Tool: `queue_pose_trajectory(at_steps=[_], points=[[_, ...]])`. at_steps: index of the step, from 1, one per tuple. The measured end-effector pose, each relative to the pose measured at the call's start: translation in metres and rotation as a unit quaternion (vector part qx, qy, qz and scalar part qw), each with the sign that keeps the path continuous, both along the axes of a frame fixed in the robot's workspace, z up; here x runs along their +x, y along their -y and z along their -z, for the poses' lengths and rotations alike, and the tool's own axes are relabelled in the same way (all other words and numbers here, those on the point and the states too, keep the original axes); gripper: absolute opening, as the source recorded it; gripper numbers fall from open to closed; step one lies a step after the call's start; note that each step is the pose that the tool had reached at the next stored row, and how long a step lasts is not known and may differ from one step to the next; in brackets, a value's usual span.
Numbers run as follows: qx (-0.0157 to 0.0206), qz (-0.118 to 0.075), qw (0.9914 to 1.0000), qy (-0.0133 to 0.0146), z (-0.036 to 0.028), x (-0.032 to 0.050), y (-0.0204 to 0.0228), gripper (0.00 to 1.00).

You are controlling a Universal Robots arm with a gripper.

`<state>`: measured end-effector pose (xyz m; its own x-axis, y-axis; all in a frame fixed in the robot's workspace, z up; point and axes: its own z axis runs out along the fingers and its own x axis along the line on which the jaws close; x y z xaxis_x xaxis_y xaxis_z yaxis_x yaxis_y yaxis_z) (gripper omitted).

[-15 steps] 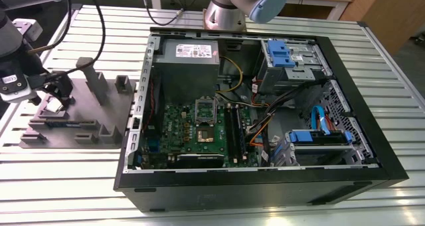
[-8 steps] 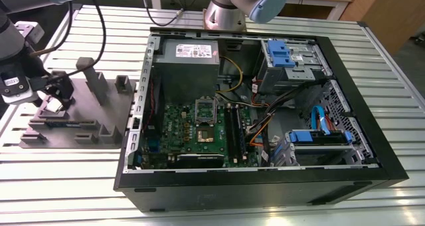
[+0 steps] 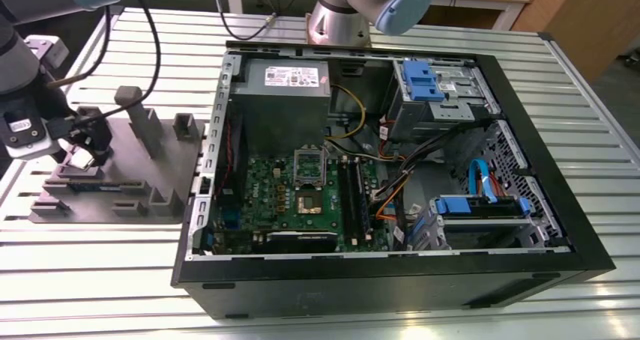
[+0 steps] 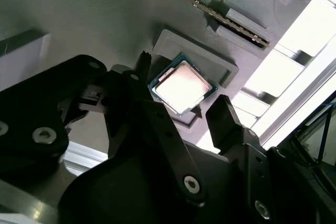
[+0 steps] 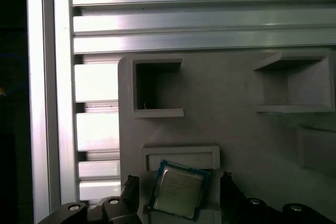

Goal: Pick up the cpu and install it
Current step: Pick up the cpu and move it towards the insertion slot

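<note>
Silvery-topped, the cpu (image 4: 182, 86) lies slightly skewed in its seat on the grey holder (image 4: 94, 14), between the fingers (image 4: 227, 116) of the open, empty hand (image 4: 182, 81) (neither touching it). Closing on that skew could catch the corners, I judge, twisting it or letting it slip.

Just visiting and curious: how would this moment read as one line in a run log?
step: pick cpu | gripper: open, straddling cpu | cpu: on grey fixture | computer case: open
</note>
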<state>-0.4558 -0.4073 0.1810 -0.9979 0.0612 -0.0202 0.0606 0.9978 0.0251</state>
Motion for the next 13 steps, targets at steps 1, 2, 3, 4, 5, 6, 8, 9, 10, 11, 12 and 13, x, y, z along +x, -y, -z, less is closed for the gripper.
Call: queue_pose_trajectory(at_steps=[1,2,3,4,5,6,8,9,10,11,12,13], points=[[0.0,0.0,1.0,0.0,0.0005,0.0,0.0,0.71],[0.0,0.0,1.0,0.0,0.0008,0.0,0.0,0.64],[0.0,0.0,1.0,-0.0001,0.001,0.0,0.0,0.64],[-0.0001,0.0,1.0,-0.0001,0.0011,0.0,0.0,0.58],[-0.0001,0.0,1.0,-0.0001,0.0011,0.0,0.0,0.52],[-0.0001,0.0,1.0,-0.0001,0.0011,0.0,0.0,0.52],[0.0,-0.001,1.0,0.0,0.0012,0.0,0.0,0.47],[0.0,-0.002,1.0,0.0,0.0012,0.0,0.0,0.47],[0.0,-0.002,1.0,0.0,0.0012,0.0,0.0,0.47],[0.0,-0.002,1.0,0.0,0.0012,0.0,0.0,0.47],[0.0,-0.002,1.0,0.0,0.0013,0.0,0.0,0.47],[0.0,-0.003,1.0,0.0,0.0012,0.0,0.0,0.47]])
